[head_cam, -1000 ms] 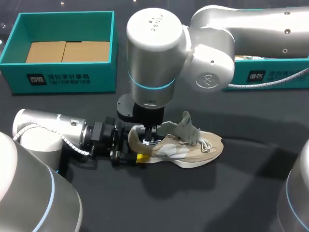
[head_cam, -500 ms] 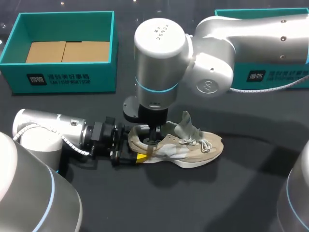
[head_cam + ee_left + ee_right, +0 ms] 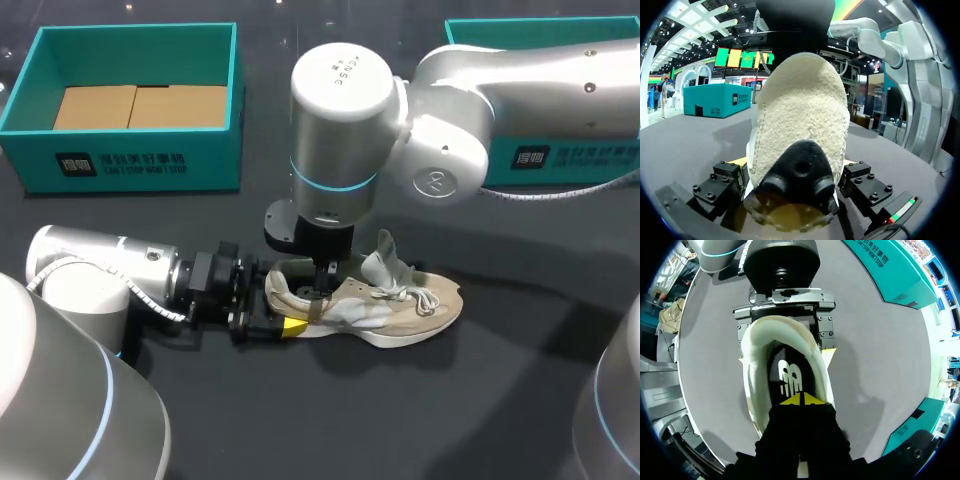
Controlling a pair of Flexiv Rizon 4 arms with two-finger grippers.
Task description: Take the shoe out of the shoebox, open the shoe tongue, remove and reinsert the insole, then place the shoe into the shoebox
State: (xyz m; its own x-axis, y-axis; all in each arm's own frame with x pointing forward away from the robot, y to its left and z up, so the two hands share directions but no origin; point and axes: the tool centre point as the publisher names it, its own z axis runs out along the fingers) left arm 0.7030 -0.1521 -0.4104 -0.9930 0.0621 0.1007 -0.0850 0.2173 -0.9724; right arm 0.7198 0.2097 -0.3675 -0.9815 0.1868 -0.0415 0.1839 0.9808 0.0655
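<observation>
- the left hand (image 3: 276,322) lies low over the table (image 3: 450,410), coming in from the left. it clamps the heel of the shoe (image 3: 395,305) with a finger on each side.
- the shoe sits on its sole near the middle of the table, heel at the left hand and toe pointing right. its laces are loose.
- the tongue (image 3: 385,262) stands pulled up and forward, so the shoe's mouth is open.
- the right hand (image 3: 801,400) hangs straight down into that mouth. its fingers are narrow, yellow tips side by side, on the dark insole (image 3: 789,372) near the heel. i cannot tell whether they pinch it.
- the shoebox (image 3: 130,165) stands open at the far left, well apart from the shoe, with brown card on its floor.
- a second teal box (image 3: 560,155) sits at the far right, partly behind the right arm.
</observation>
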